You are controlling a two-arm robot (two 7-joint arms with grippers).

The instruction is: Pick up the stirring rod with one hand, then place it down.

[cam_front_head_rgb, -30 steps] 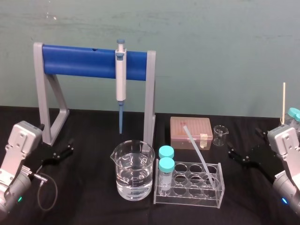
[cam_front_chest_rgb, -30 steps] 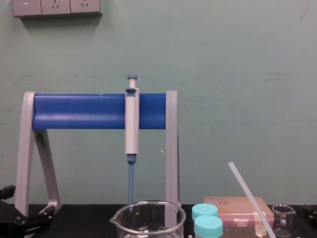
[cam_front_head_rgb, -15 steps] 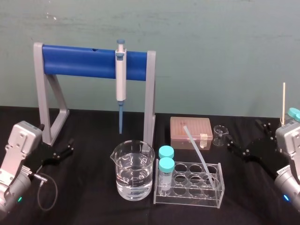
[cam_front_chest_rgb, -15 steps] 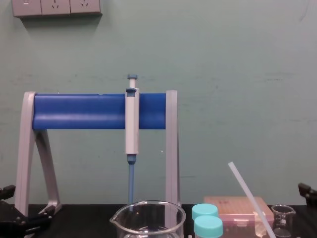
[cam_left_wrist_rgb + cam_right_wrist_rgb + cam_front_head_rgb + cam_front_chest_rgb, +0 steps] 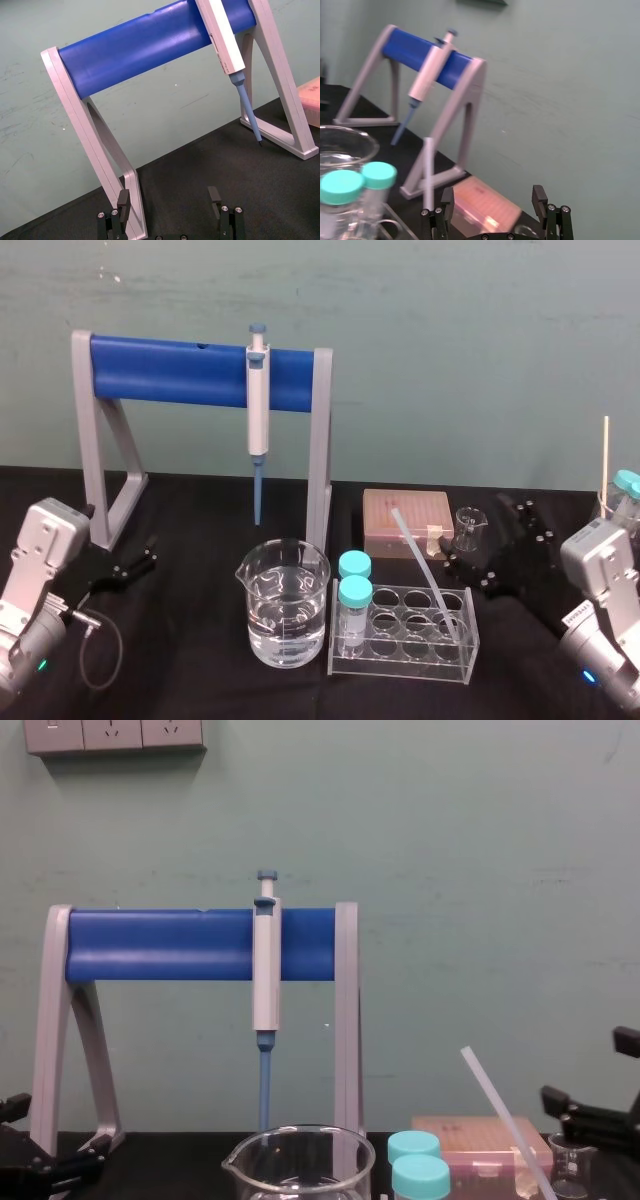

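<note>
Right gripper (image 5: 478,540) near left-tilted stirring rod (image 5: 424,568)

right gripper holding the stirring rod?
No, the right gripper is open with nothing between its fingers, and the stirring rod leans in the test tube rack.

Head high, chest low; shared pipette stand (image 5: 170,370).

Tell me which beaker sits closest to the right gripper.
The small beaker, right by the right gripper with its open jaws. The large water-filled beaker stands much farther left.
</note>
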